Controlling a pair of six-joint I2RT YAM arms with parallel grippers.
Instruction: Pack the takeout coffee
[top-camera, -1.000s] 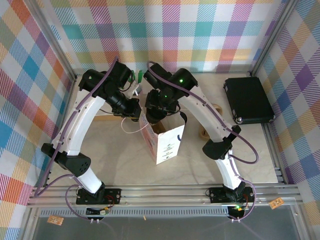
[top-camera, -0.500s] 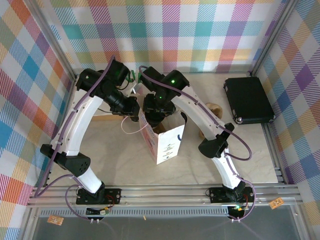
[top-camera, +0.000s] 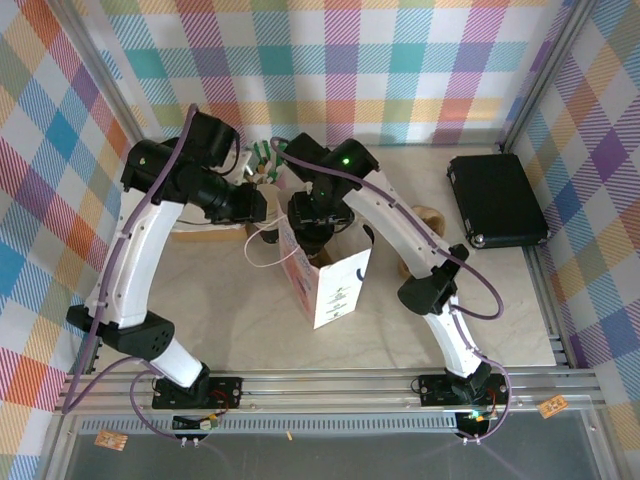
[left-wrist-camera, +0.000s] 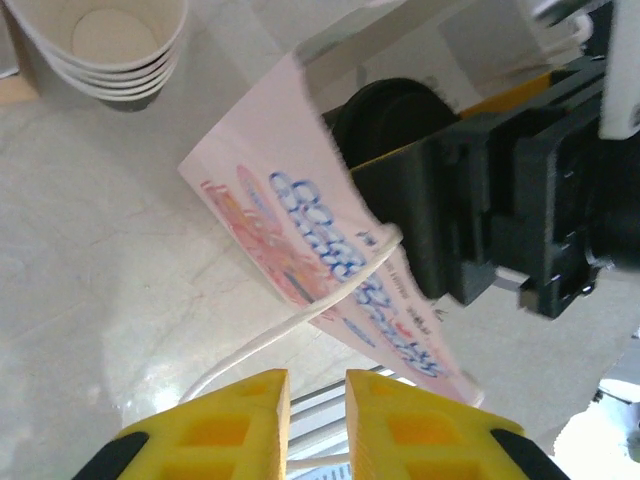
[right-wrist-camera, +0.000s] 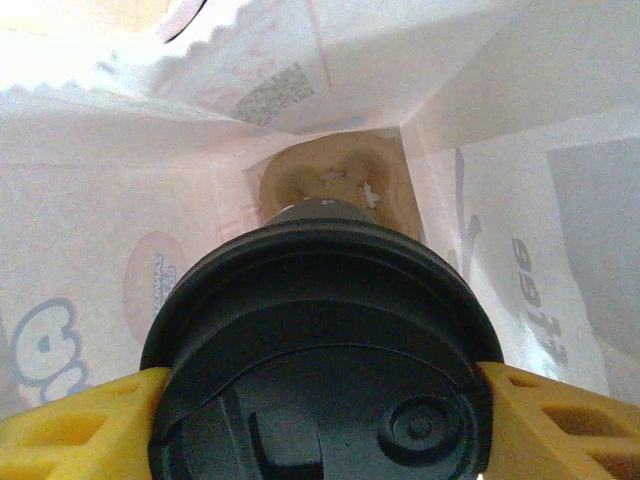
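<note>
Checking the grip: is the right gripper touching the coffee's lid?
Touching: in the right wrist view, the right gripper presses the black lid from both sides.

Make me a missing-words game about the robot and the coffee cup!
The right pincer holds the takeout coffee ____ the white paper bag.
The coffee's lid is coloured ____.
The left pincer has ____ fingers.
Near the bag stands a stack of empty paper ____.
Missing words: inside; black; yellow; cups.
</note>
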